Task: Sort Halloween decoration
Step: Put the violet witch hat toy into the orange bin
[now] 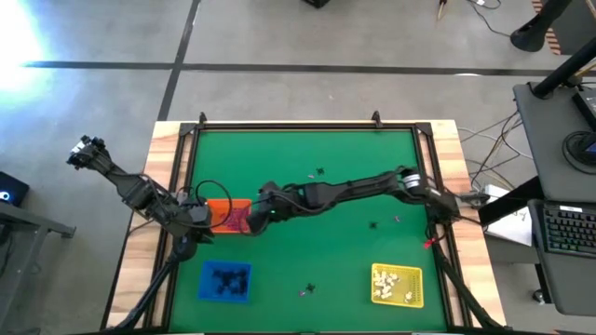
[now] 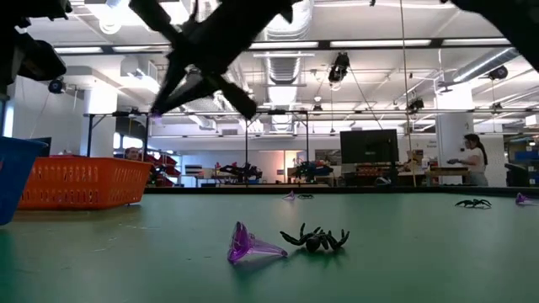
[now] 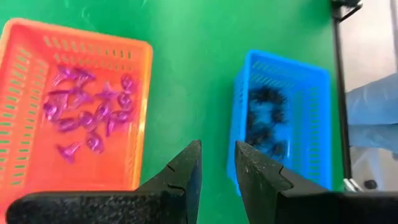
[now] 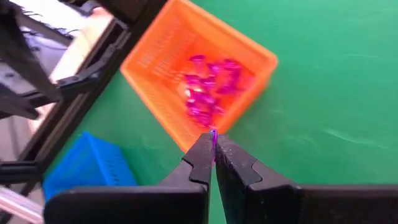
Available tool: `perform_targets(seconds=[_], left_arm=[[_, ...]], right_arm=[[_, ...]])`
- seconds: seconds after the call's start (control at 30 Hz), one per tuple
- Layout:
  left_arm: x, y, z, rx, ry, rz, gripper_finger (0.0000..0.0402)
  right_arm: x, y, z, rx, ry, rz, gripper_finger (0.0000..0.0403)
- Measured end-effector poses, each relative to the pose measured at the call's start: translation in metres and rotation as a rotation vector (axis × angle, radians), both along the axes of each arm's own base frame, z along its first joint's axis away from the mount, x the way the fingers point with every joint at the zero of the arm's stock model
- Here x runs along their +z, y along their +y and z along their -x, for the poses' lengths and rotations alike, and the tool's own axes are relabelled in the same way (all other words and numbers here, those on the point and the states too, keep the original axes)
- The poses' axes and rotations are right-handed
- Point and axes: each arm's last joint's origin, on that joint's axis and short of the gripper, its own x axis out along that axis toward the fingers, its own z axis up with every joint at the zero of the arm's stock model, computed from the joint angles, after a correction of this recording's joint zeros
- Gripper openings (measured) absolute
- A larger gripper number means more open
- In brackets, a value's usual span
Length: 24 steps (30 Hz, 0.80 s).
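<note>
The decoration is mostly sorted, judging by the trays, but a few trinkets are left loose on the counter [image 1: 307,149]. The right hand [image 4: 213,149] is stretched across to the orange tray [image 4: 149,65], which lies just ahead of and below it. Its fingers are pressed together on a thin purple trinket [image 4: 214,137], so I judge it is about to drop that piece in with its like. The left hand [image 3: 217,163] waits above the gap between the orange tray and the blue tray [image 3: 311,81], fingers a little apart and holding nothing.

The orange tray holds a heap of purple pieces [image 3: 87,109]. The blue tray holds a dark cluster of black pieces [image 3: 267,118]. The yellow tray [image 1: 398,285], well away from both hands, holds white pieces [image 1: 391,279].

What is left, in the low view: a purple cone [image 2: 250,249] lying on its side just beside a black spider [image 2: 316,239], with more small bits farther back, one of them another spider [image 2: 473,203]. The high view also shows scattered specks on the green.
</note>
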Motion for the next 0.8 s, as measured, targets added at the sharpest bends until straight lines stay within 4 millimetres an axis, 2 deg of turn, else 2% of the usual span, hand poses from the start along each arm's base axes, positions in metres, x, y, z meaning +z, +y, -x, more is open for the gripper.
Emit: perform_targets(seconds=[0.2, 0.37, 0.57, 0.8], left_arm=[[0.000, 0.002, 0.003, 0.014, 0.010, -0.010, 0.0078], [0.000, 0.003, 0.003, 0.027, 0.009, 0.002, 0.0078], [0.001, 0.004, 0.005, 0.029, 0.001, 0.010, 0.0078], [0.002, 0.004, 0.005, 0.027, -0.003, 0.012, 0.0078]], right_arm=[[-0.012, -0.003, -0.033, 0.091, -0.055, -0.033, 0.0008], [-0.019, -0.009, -0.050, 0.119, -0.083, -0.029, 0.0008], [-0.023, -0.019, -0.058, 0.145, -0.096, -0.047, 0.0016], [-0.024, -0.030, -0.057, 0.149, -0.071, -0.032, 0.0069]])
